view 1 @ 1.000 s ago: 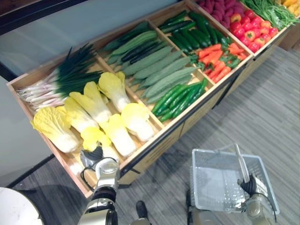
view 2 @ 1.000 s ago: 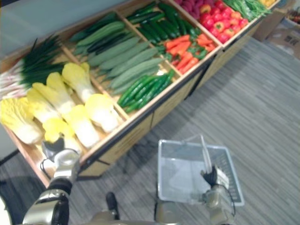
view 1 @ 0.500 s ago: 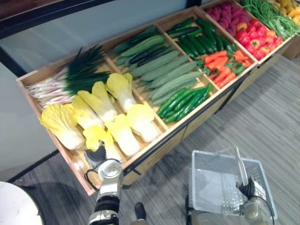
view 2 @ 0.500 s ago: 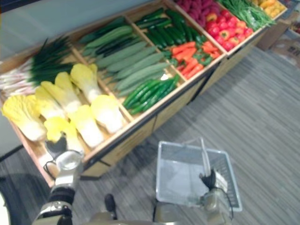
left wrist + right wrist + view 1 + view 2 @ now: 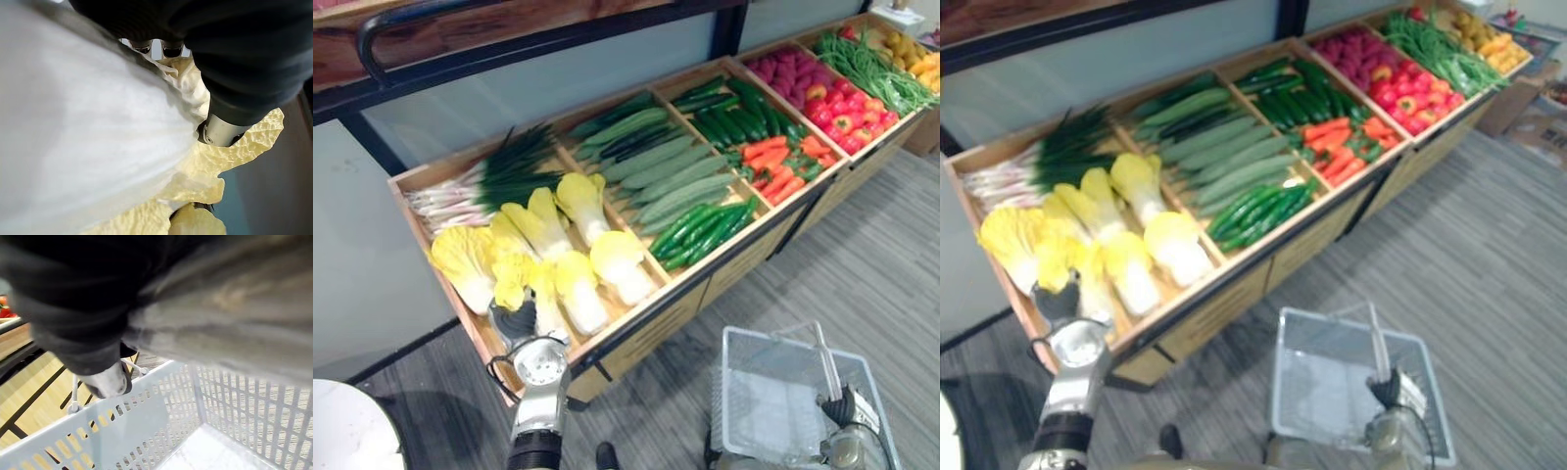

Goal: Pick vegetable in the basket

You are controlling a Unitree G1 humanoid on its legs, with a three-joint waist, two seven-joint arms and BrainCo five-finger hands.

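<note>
Left hand (image 5: 516,321) stays closed around the near left cabbage (image 5: 73,122); the hand has risen, so lifting is under way. Right hand (image 5: 847,406) grips the basket (image 5: 783,339) handle.

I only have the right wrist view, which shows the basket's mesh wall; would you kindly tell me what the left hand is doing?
Observer: The left hand is in the wooden stand's near-left compartment, fingers curled round a napa cabbage.
Operator: Thank you; what lies beside it?
Observer: Other napa cabbages, with spring onions behind them.
Operator: And where is my basket from there?
Observer: The basket is over the floor in front of the stand, to the robot's right of that compartment, its handle gripped by the right hand.
</note>
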